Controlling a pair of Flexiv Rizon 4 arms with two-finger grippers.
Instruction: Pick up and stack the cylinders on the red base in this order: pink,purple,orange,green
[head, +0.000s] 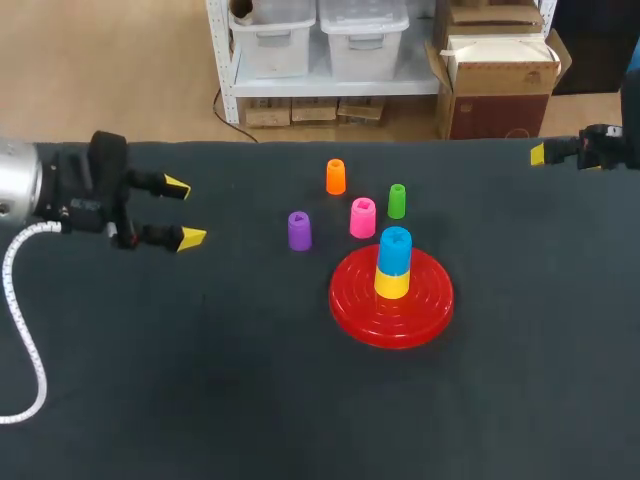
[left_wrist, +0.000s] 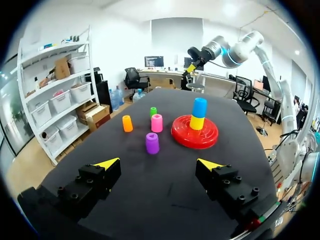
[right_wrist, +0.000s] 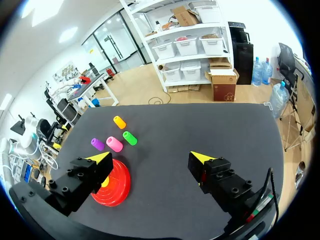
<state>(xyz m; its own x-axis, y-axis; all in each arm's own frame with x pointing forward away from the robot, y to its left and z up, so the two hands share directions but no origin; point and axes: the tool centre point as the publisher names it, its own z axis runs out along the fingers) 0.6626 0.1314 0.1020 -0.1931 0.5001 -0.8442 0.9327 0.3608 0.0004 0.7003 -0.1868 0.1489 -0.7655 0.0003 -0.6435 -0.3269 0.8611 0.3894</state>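
Note:
The red base (head: 425, 310) lies right of the table's middle, with a blue cylinder (head: 395, 249) stacked on a yellow one (head: 392, 284) at its centre. Behind it stand the pink cylinder (head: 362, 217), the purple (head: 299, 230), the orange (head: 336, 176) and the green (head: 397, 200), all upright and apart. My left gripper (head: 178, 212) is open and empty at the left, well away from the purple cylinder (left_wrist: 152, 143). My right gripper (head: 548, 153) is at the far right edge, open and empty in its wrist view (right_wrist: 152, 157), with the base (right_wrist: 120, 186) beside one finger.
Dark cloth covers the whole table (head: 200, 380). A white cable (head: 25, 330) from my left arm loops over the table's left side. Nothing else stands on the cloth around the base or in front of it.

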